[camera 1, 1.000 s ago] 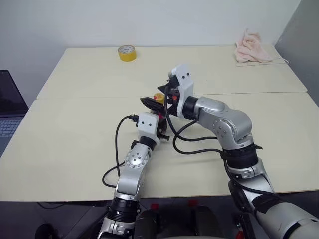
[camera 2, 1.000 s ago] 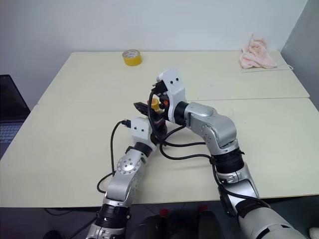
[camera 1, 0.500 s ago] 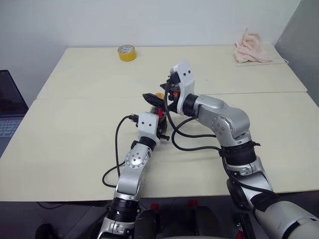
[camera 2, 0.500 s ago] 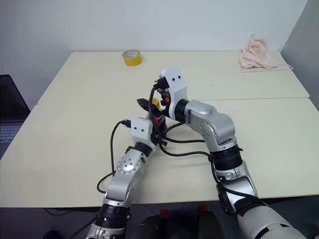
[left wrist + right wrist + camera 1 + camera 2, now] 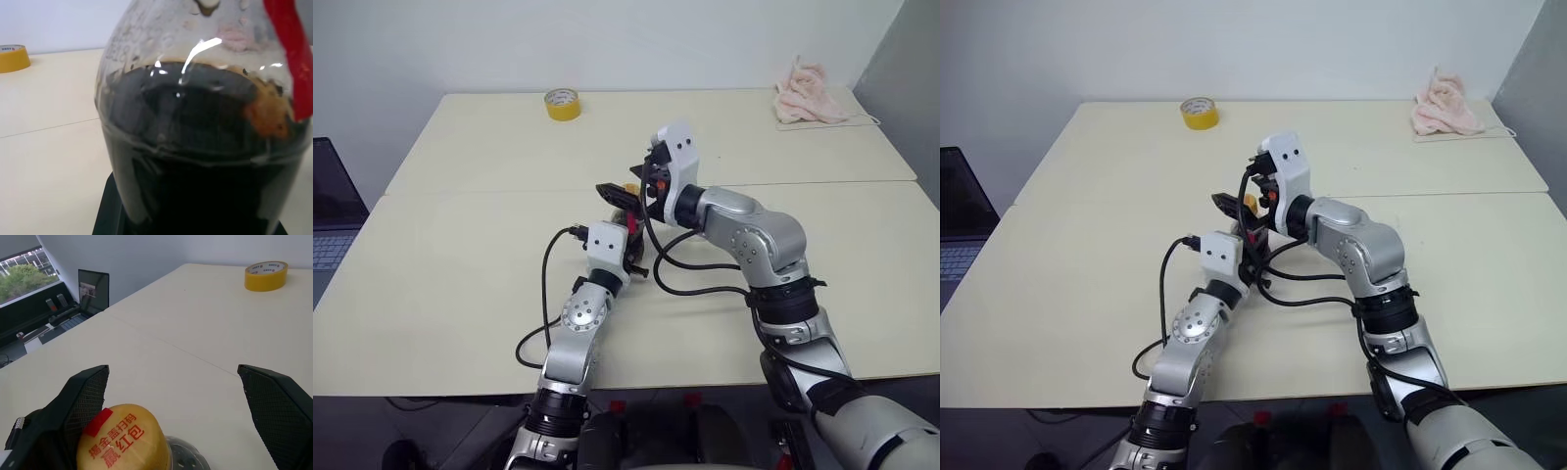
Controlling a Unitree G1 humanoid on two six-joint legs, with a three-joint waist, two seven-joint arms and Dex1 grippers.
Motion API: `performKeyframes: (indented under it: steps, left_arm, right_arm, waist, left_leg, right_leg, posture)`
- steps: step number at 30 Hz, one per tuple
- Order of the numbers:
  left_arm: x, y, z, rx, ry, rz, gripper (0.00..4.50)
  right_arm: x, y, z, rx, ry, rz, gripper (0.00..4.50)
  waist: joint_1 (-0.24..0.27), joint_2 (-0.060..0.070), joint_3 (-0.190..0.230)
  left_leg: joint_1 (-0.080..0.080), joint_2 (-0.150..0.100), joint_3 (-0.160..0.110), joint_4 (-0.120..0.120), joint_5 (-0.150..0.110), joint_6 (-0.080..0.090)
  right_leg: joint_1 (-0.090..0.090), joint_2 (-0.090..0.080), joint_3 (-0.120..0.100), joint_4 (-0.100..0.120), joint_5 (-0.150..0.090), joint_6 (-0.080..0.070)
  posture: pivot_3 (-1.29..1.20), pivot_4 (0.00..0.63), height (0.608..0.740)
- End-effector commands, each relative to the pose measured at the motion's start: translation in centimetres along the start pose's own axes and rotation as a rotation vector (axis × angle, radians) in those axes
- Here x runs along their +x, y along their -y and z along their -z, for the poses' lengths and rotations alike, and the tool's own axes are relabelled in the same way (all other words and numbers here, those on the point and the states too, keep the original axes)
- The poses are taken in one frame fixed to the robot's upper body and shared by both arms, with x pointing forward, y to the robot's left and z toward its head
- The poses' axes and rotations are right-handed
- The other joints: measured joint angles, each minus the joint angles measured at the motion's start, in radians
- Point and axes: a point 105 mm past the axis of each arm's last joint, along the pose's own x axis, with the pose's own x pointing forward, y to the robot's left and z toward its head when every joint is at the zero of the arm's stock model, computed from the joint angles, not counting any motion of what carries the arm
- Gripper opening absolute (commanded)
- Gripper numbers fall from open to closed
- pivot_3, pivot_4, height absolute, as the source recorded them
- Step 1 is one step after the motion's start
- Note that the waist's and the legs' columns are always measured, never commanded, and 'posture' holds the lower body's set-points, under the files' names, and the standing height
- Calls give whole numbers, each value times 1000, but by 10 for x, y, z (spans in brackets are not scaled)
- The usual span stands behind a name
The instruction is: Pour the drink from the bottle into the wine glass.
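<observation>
1. My left tool [image 5: 628, 247] is clamped on the bottle [image 5: 205, 147], holding it upright just above the desk [image 5: 460, 284] near its middle seam; the drink [image 5: 195, 127] fills the rounded body.
2. My right tool [image 5: 173, 404] stands wide open, its fingers [image 5: 80, 396] straddling the yellow cap [image 5: 122, 443] without touching it.
3. I judge uncapping is the step: centre the cap between the pads, close squarely, then twist while the left holds firm.
4. I cannot spot the wine glass, so I find it before pouring.

Two pale beige tables [image 5: 460, 294] against a white wall [image 5: 607, 39], window [image 5: 24, 279] nearby.
</observation>
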Motion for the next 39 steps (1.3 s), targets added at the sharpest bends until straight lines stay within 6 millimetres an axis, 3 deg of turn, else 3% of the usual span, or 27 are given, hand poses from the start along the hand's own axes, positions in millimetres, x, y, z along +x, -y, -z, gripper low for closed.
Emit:
performKeyframes:
  steps: [1, 22, 31, 34, 39]
  left_arm:
    - [-1, -2, -24, 12, 100, -14, 898]
    - [-1, -3, -23, 15, 96, -10, 896]
    - [0, -2, -23, 16, 93, -7, 896]
    - [0, -2, -23, 17, 92, -6, 895]
    - [-1, -2, -22, 17, 91, -7, 882]
  right_arm:
    - [-14, 9, -13, -23, 51, 35, 4500]
    - [-37, 18, -7, -40, 31, 59, 4500]
    - [-46, 9, -7, -52, 44, -19, 4500]
    - [-46, 7, -7, -52, 46, -25, 3898]
    - [-45, 4, -5, -56, 46, -39, 2189]
  waist:
    - [0, 0, 0]
    - [0, 0, 0]
    - [0, 0, 0]
    - [0, 0, 0]
    - [1, 0, 0]
  left_leg:
    - [0, 0, 0, 0, 0, 0]
    - [0, 0, 0, 0, 0, 0]
    - [0, 0, 0, 0, 0, 0]
    - [0, 0, 0, 0, 0, 0]
    - [0, 0, 0, 0, 0, 0]
  right_leg:
    - [0, 0, 0, 0, 0, 0]
    - [0, 0, 0, 0, 0, 0]
    - [0, 0, 0, 0, 0, 0]
    - [0, 0, 0, 0, 0, 0]
    - [0, 0, 0, 0, 0, 0]
  posture:
    - [0, 150, 740]
    - [0, 150, 740]
    - [0, 150, 740]
    - [0, 150, 740]
    - [0, 150, 740]
